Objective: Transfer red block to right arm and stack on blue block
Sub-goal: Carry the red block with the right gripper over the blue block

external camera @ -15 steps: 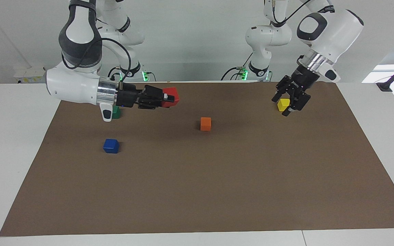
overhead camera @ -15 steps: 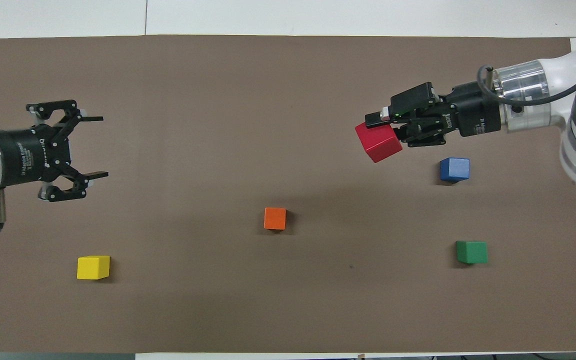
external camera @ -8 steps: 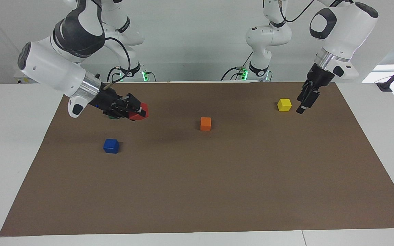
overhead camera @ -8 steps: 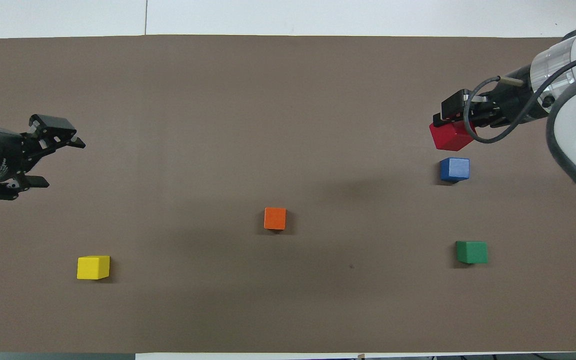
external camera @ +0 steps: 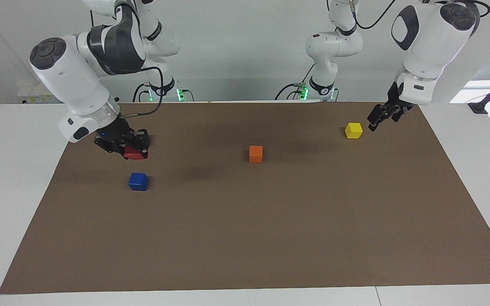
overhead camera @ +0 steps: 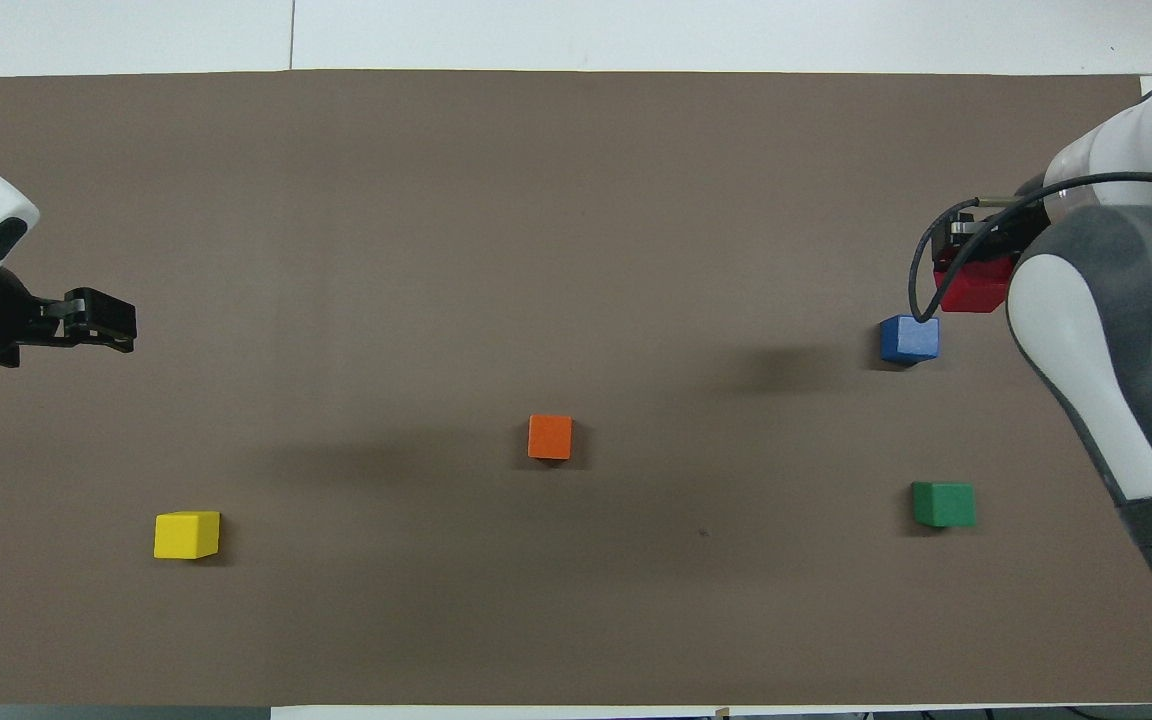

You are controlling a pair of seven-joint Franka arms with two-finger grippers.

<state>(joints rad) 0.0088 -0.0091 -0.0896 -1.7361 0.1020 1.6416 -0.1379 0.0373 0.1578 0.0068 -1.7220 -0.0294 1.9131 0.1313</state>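
Facing view: right gripper (external camera: 131, 149) pinching the red block (external camera: 135, 154), up in the air near the blue block (external camera: 138, 181); left gripper (external camera: 380, 116) spread, empty, beside the yellow block (external camera: 353, 130). Overhead view: red block (overhead camera: 971, 290) shows just off the blue block (overhead camera: 909, 338), not above it.
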